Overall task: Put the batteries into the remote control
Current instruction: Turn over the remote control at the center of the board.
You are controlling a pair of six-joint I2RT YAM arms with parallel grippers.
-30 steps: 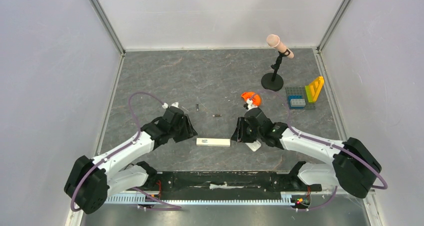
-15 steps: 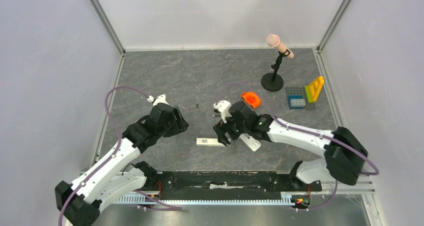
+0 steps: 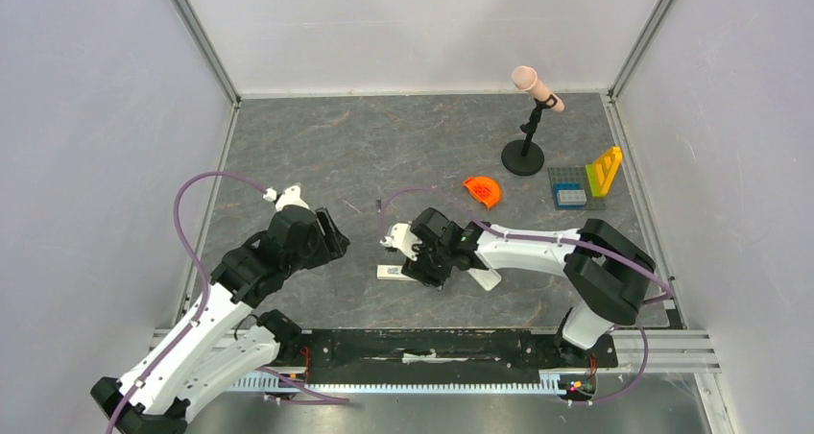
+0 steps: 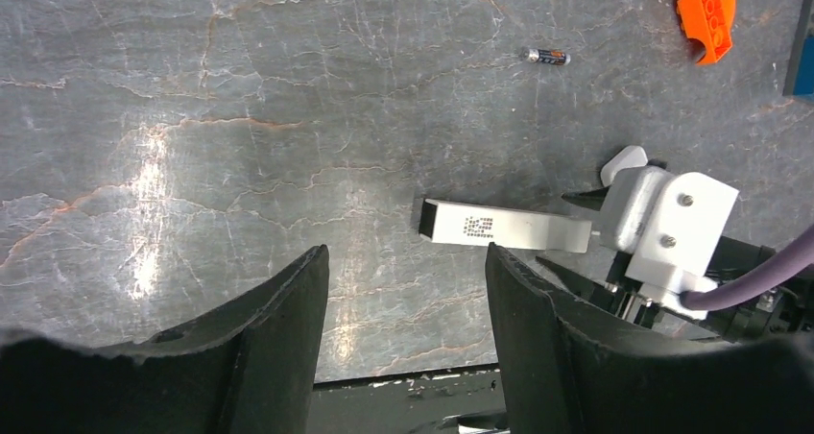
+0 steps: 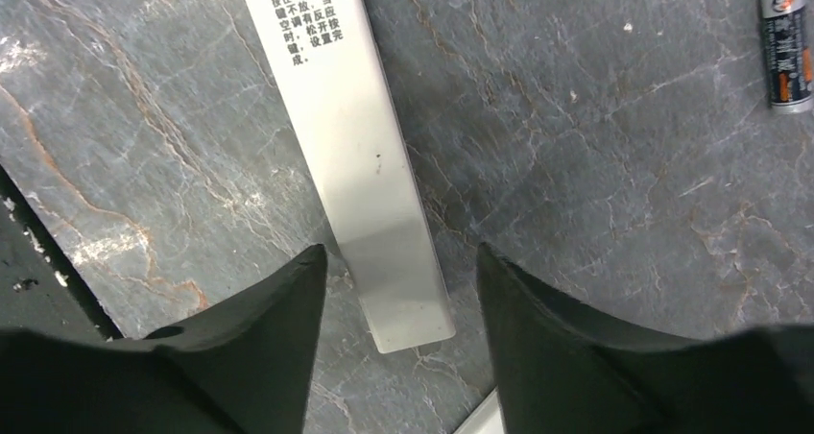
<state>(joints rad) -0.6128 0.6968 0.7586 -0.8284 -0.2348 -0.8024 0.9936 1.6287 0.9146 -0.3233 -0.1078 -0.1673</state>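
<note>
The right tool [image 5: 400, 253], wide open, straddles the remote control [image 5: 350, 136] near the front edge of the counter [image 3: 317, 146]. A grasp seems next, needing centred closing. The left tool [image 4: 405, 253] gapes empty.

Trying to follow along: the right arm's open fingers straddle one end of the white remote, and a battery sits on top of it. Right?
Not quite: the battery lies on the table, apart from the remote, as the right wrist view shows. The right arm's open fingers do straddle its end.
</note>
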